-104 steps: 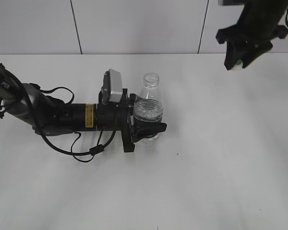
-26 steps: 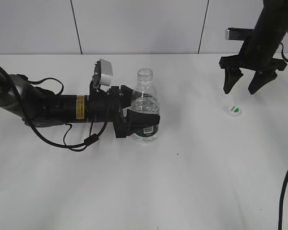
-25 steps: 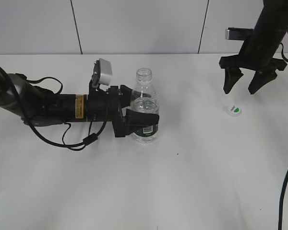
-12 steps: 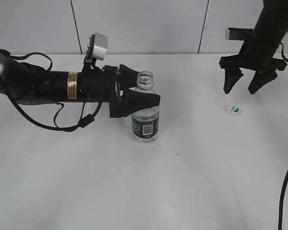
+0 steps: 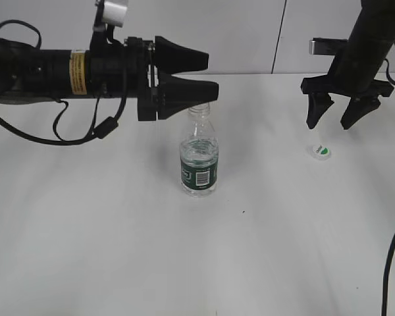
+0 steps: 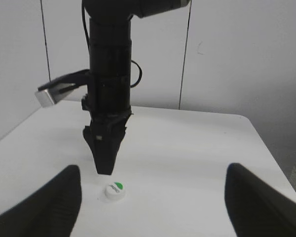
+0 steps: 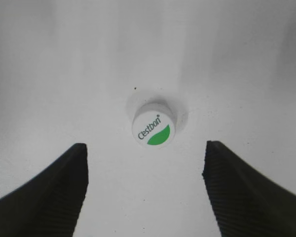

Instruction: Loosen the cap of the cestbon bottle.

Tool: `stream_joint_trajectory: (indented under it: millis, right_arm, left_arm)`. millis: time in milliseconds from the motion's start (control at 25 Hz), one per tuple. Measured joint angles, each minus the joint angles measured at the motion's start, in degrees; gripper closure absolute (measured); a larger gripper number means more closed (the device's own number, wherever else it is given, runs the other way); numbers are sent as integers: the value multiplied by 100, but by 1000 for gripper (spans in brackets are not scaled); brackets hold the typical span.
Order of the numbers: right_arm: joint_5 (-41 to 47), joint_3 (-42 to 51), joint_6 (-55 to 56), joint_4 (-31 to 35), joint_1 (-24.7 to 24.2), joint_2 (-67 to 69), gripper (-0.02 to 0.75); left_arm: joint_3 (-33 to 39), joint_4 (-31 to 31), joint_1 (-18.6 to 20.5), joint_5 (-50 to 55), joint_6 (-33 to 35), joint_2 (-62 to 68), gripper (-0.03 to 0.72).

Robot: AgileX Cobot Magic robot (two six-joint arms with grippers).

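The cestbon bottle point(image 5: 199, 155) stands upright mid-table with an open, capless neck. Its cap point(image 5: 321, 151) point(image 7: 153, 130) point(image 6: 114, 190), white with a green patch, lies on the table at the right. My left gripper point(image 5: 207, 74) is open and empty, held level above and just left of the bottle's mouth, touching nothing. My right gripper point(image 5: 337, 120) hangs open, pointing down, a little above the cap with nothing between its fingers. In the right wrist view the cap sits ahead of the spread fingers point(image 7: 54, 187).
The white table point(image 5: 250, 250) stretches around the bottle. A panelled white wall point(image 5: 237, 33) rises behind it. The left arm's black cable point(image 5: 66, 135) hangs over the left part of the table.
My left gripper has let go of the bottle and risen from around its body to above neck height. The bottle stays standing. The right arm has come down and let go of the cap, which now lies on the table.
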Motion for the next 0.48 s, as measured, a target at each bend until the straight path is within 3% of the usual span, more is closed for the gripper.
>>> stream_joint_trajectory:
  millis: [240, 360, 480]
  right_arm:
    - [6, -4, 0, -2, 0, 0, 183]
    - [10, -4, 0, 108, 0, 0, 183]
    - [10, -23, 0, 315, 0, 0, 183]
  left_arm:
    - [0, 29, 259, -5, -4, -507, 176]
    - [0, 308, 445, 89, -6, -775, 185]
    - [0, 867, 650, 972, -11, -1109, 188]
